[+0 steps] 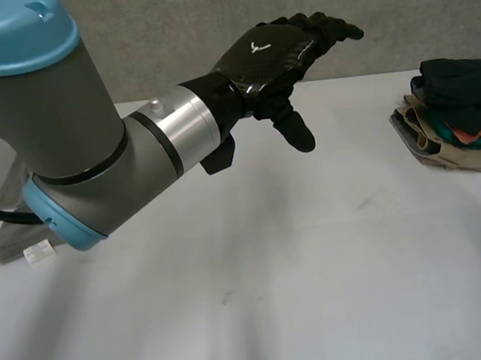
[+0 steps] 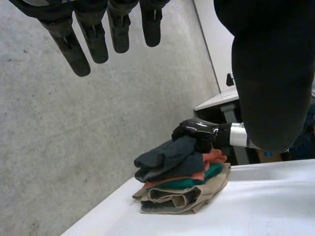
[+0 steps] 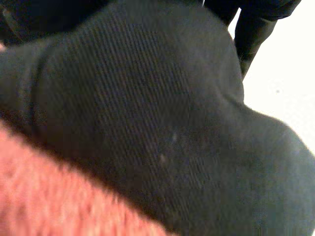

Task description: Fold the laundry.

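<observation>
You are at the picking step, with nothing laid out to fold yet. Your right hand (image 2: 193, 130) sits on top of the stacked pile of mixed clothes (image 1: 462, 118) near the right edge of the white table (image 1: 279, 296). It lies against the dark blue-grey ribbed garment (image 2: 165, 157) that crowns the pile, but you cannot tell whether it has a grip on that cloth. Your left hand (image 1: 274, 52) hovers above the table, fingers straight and slightly apart, thumb hanging down, holding nothing. Under the dark piece lie a fuzzy orange cloth (image 3: 49, 196), a thin teal layer (image 2: 211, 172) and a stiff-looking beige garment (image 2: 197, 194) folded into thick rolls. By my judgement, the next move calls for leaving the folded stack as it is and reaching for the grey cloth at the left. Then spread that grey cloth flat on the bare middle of the table, where your left hand can meet it.
</observation>
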`<action>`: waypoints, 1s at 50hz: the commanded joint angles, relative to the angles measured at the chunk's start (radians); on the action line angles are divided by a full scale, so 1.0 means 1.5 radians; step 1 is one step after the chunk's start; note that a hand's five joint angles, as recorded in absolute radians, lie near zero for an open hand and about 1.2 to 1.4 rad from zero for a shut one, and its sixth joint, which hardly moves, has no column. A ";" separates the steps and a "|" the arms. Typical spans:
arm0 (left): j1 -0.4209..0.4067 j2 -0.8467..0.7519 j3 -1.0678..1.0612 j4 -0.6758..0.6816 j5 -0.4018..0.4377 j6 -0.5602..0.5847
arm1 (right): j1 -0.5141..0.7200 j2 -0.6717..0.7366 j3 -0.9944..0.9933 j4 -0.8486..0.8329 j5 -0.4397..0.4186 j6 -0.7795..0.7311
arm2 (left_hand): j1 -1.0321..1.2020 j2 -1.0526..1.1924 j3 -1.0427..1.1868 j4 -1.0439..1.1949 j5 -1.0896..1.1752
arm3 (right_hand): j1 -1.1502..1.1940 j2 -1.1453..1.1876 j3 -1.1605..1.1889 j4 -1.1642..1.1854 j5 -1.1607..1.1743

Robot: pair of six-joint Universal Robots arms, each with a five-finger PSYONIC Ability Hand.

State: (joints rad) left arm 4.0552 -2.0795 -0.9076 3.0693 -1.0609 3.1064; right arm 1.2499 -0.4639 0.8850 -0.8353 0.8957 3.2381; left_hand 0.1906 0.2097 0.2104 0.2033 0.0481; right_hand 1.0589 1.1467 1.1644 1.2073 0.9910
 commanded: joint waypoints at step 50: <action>0.263 0.066 -0.025 -0.139 -0.219 0.267 | 0.310 -0.651 0.570 0.268 0.261 -0.418 | -0.004 -0.017 -0.018 -0.013 -0.026 | -0.590 -0.648 -0.660 -0.689 -0.661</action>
State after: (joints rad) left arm 4.2852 -1.9705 -0.8076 2.9311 -1.3698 3.2490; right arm 1.4977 -1.4605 1.5859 -0.4862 1.2915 2.7081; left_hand 0.1906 0.2097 0.2104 0.2033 0.0481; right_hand 0.2274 0.2171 0.2095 0.2107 0.0436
